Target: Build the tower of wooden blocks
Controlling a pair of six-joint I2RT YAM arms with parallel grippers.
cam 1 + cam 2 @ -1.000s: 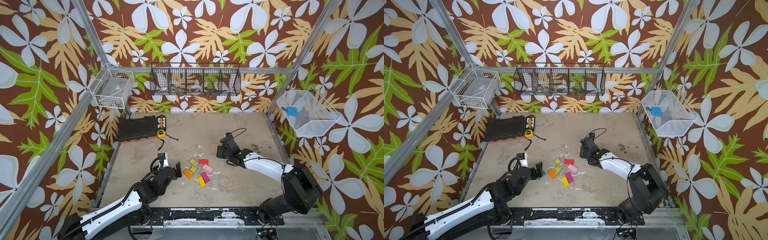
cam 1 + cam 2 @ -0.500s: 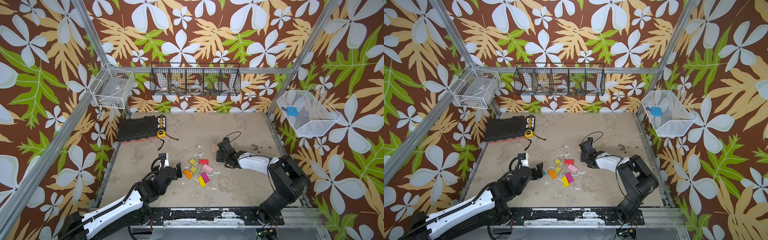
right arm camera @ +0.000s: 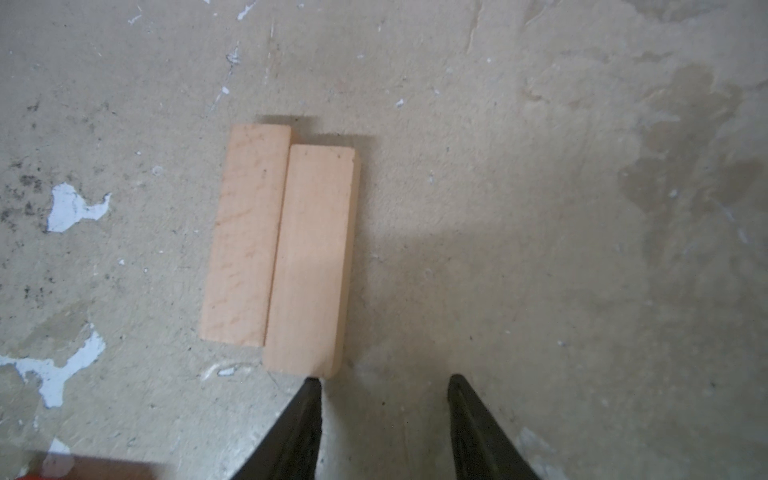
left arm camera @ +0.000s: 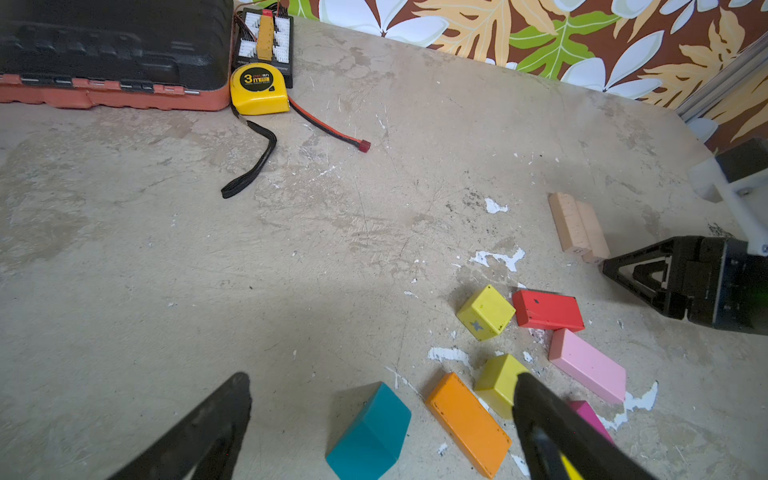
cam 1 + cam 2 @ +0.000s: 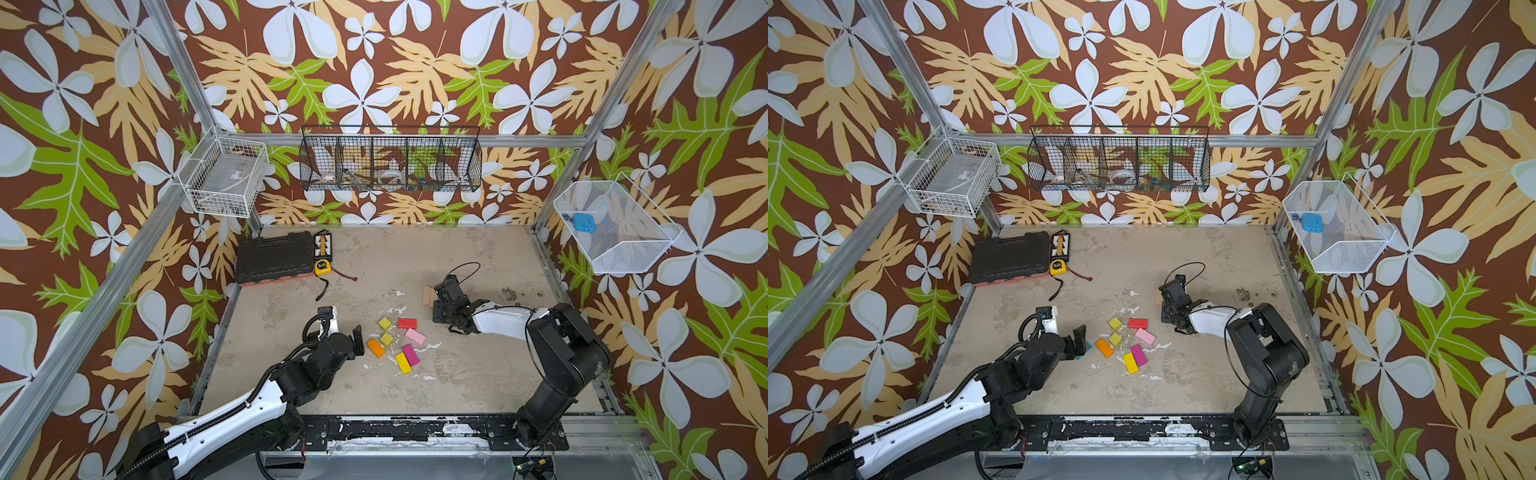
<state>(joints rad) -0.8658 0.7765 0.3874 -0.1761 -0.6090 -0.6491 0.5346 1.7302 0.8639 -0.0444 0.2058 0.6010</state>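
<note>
Loose wood blocks lie flat on the table: two yellow-green cubes [image 5: 385,323], a red brick [image 5: 407,323], and pink [image 5: 415,336], orange [image 5: 375,347], magenta [image 5: 410,354] and yellow [image 5: 403,363] ones. No tower is in view. My left gripper [image 4: 383,376] is open wide, low over the table, with a teal roof-shaped piece [image 4: 370,432] lying between its fingers, untouched. Two tan planks [image 3: 311,257] lie side by side. My right gripper [image 3: 385,378] is open and empty just short of them. One fingertip [image 3: 313,388] is at the end of the nearer plank.
A black tool case [image 5: 274,257], a yellow tape measure [image 5: 323,267] with its strap, a connector board [image 5: 323,245] and a red-black cable sit at the back left. Wire baskets [image 5: 390,162] hang on the walls above the table.
My right arm has folded in and its gripper has dropped closer to the table by the tan planks, with its jaws narrowing. The left arm and the blocks have not moved.
</note>
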